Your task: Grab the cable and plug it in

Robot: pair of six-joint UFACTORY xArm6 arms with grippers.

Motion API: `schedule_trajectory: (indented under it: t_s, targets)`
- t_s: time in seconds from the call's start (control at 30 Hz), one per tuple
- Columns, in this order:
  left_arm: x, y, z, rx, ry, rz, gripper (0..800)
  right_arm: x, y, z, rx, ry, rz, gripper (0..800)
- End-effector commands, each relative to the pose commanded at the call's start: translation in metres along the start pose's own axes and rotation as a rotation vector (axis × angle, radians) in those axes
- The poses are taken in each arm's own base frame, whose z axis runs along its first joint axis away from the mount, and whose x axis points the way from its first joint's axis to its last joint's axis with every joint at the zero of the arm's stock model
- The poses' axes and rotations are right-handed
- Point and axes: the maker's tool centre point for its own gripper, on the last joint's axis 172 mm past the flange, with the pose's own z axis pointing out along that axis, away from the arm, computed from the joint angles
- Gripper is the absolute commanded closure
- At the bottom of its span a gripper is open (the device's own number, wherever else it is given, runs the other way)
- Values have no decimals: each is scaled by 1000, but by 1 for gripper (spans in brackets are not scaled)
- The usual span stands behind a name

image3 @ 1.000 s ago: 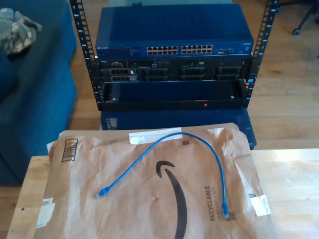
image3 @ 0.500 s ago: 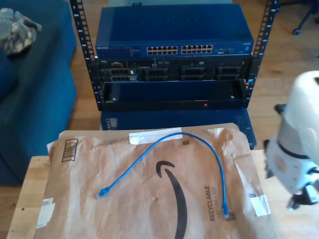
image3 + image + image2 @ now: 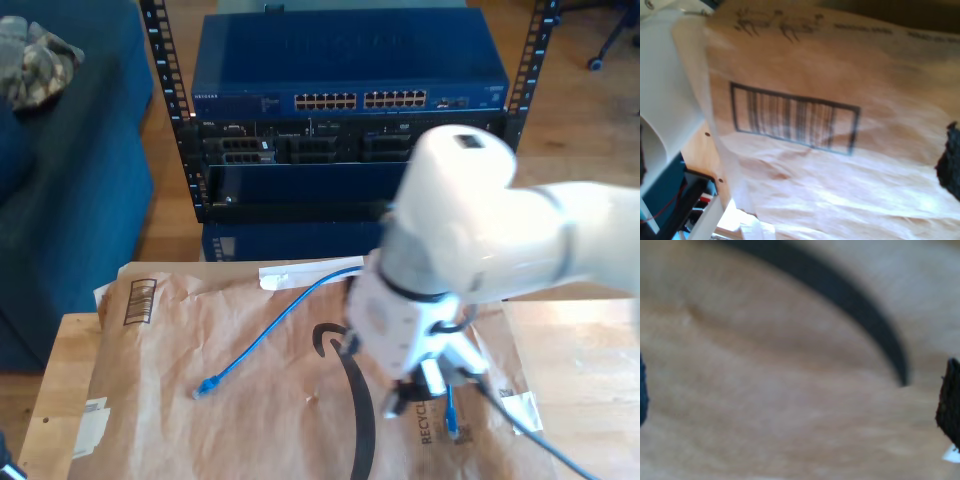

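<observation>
The thin blue cable [image 3: 270, 325] lies curved on a brown paper envelope [image 3: 200, 420]. One plug [image 3: 207, 385] rests toward the exterior view's left and the other plug [image 3: 452, 425] toward its right. A white arm covers the cable's middle stretch. My second gripper [image 3: 412, 392] hangs low over the envelope's black curved arrow, just beside the right-hand plug. Its dark fingertips [image 3: 951, 405] stand wide apart over bare paper, so my second gripper [image 3: 796, 400] is open and empty. My first gripper [image 3: 795, 165] is open above the envelope's barcode [image 3: 795, 120], with one pad [image 3: 952, 162] at the frame edge.
A blue network switch [image 3: 360, 100] with rows of ports sits in a black rack [image 3: 170, 90] behind the wooden table [image 3: 590, 350]. A blue couch [image 3: 60, 200] stands at the exterior view's left. A dark grey cable [image 3: 530, 440] trails from the arm.
The white arm has swept in from the exterior view's right edge to above the envelope's middle, hiding part of the cable. The cable has not moved.
</observation>
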Motion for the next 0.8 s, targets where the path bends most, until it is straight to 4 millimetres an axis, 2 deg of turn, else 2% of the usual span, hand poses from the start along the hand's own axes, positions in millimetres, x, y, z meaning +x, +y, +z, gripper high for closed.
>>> schedule_trajectory:
  t_s: [0.07, 0.23, 0.33, 0.4, 0.47, 0.63, 0.8]
  targets:
    - [-3, 2, 0, 4, 8, -13, 0, -5, -13, 10, -17, 0, -9, 6]
    - [-14, 9, 1, -14, -39, -44, 0, -33, -53, 21, -21, 5, -72, 8]
    - [-14, 10, 2, -16, -43, -44, 0, -44, -72, 25, -14, 5, -97, 11]
    - [-14, 10, 3, -14, -44, -45, 0, -51, -83, 36, -24, 7, -112, 11]
    - [-14, 11, 6, -1, -50, -47, 0, -55, -88, 47, -35, 9, -121, 12]
    - [-12, 18, 12, -1, -64, -54, 0, -47, -96, 73, -63, 31, -125, 20]
    - [-10, 19, 15, 7, -69, -56, 0, -50, -109, 81, -17, 59, -158, 20]
